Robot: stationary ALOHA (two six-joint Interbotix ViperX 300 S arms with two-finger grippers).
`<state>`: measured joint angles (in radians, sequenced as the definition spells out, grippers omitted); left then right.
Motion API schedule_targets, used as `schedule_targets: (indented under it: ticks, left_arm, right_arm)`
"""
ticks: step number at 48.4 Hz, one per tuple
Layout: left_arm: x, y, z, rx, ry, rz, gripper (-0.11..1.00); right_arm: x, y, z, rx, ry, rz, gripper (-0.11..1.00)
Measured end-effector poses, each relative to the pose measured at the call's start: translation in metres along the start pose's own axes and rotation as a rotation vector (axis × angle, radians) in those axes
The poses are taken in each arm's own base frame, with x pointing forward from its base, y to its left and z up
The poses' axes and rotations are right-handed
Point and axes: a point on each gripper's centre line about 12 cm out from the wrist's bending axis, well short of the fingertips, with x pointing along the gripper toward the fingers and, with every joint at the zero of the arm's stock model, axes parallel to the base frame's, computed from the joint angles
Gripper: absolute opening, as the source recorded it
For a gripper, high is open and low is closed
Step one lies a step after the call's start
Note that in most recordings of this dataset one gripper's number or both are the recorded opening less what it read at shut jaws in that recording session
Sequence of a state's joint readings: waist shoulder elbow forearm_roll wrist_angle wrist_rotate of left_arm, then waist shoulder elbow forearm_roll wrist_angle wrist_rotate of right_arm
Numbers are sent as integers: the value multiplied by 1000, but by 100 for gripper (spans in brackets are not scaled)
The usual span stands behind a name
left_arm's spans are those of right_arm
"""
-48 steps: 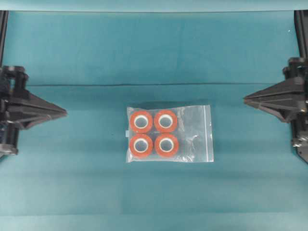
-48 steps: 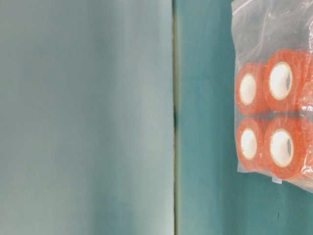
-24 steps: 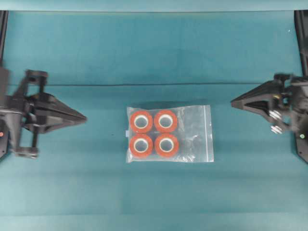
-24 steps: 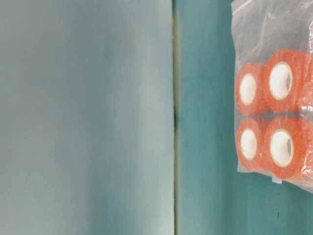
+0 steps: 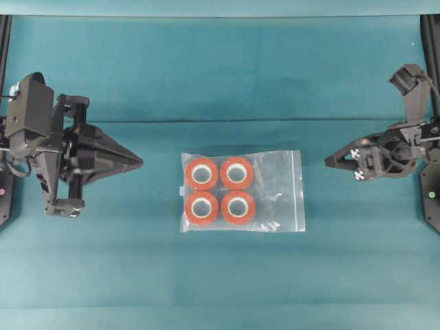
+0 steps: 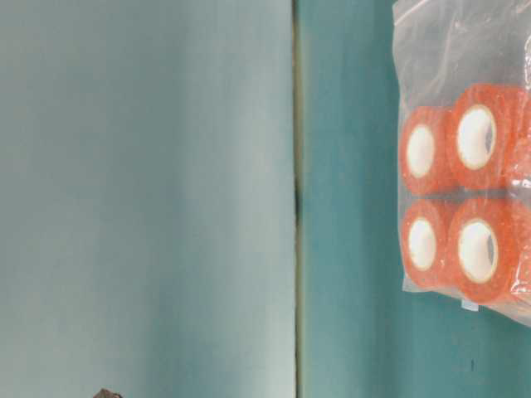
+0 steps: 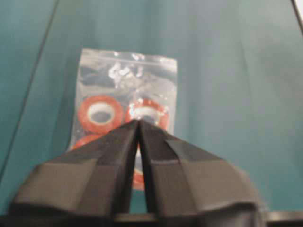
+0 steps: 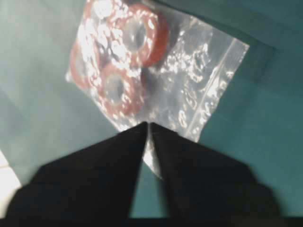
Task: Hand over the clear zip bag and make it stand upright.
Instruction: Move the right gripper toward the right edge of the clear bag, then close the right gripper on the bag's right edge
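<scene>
The clear zip bag (image 5: pixel 275 192) lies flat in the middle of the teal cloth, zip strip along its right edge, with several orange rolls (image 5: pixel 237 163) packed in its left half. My left gripper (image 5: pixel 141 163) hovers to the left of the bag and points at it, jaws shut and empty, well apart from the plastic. In the left wrist view its tips (image 7: pixel 138 122) meet in front of the bag (image 7: pixel 128 71). On the right, my right gripper (image 5: pixel 327 162) points at the zip edge, also shut and empty. Its tips (image 8: pixel 147 124) hang beside the bag (image 8: pixel 199 80).
The teal cloth (image 5: pixel 220 75) covers the whole table, with a fold line running across behind the bag. At table level the bag (image 6: pixel 448 50) fills the right edge of the frame. A pale wall (image 6: pixel 141 199) takes up the left half.
Both arms have come in from the table's sides toward the bag. The left has advanced rightward, the right has swung inward and tilted. The bag has not moved.
</scene>
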<state>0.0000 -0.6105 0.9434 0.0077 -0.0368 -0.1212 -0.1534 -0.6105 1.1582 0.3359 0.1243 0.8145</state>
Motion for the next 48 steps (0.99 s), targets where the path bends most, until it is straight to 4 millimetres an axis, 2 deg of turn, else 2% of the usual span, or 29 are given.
schedule_targets:
  ticks: [3, 6, 10, 12, 19, 29, 48]
  left_arm:
    - [0, 0, 0, -5, 2, 0, 49]
    - [0, 0, 0, -13, 3, 2, 68]
    - [0, 1, -1, -13, 9, 3, 89]
    - [0, 1, -1, -14, 10, 3, 94]
    - [0, 2, -2, -11, 16, 6, 87]
    - [0, 2, -3, -8, 18, 7, 88]
    - [0, 3, -5, -7, 24, 10, 88]
  right_arm:
    - [4, -3, -2, 45, 8, -17, 76]
    - [9, -6, -4, 75, 18, -34, 88]
    - [14, -9, -8, 100, 27, -48, 92]
    - [17, -9, -10, 109, 27, -49, 91]
    - [29, -10, -18, 155, 18, -22, 91]
    - [56, -17, -36, 187, 20, -17, 91]
    - [76, -33, -39, 187, -7, -59, 91]
